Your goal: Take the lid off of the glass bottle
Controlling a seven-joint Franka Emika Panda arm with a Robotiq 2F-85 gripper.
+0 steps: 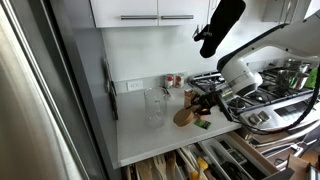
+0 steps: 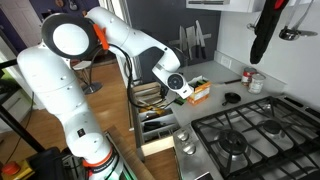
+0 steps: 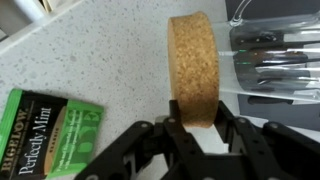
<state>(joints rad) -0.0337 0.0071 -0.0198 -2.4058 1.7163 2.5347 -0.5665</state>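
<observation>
My gripper (image 3: 192,122) is shut on the lid (image 3: 192,60), a round cork disc seen edge-on between the fingers and held above the white counter. The glass bottle (image 3: 275,50), a clear jar with an open mouth, stands just beside the lid at the upper right of the wrist view. In an exterior view the jar (image 1: 155,106) stands on the counter with the lid (image 1: 183,115) and gripper (image 1: 196,104) a short way off it. In an exterior view the gripper (image 2: 181,88) hangs over the counter; the jar is hidden there.
A green mint tea packet (image 3: 50,130) lies on the counter (image 3: 90,50) next to the gripper. Small red-topped jars (image 1: 172,80) stand by the back wall. An orange-brown carton (image 2: 199,92) sits beside the gripper. A gas hob (image 2: 245,135) and open drawers (image 1: 200,160) lie nearby.
</observation>
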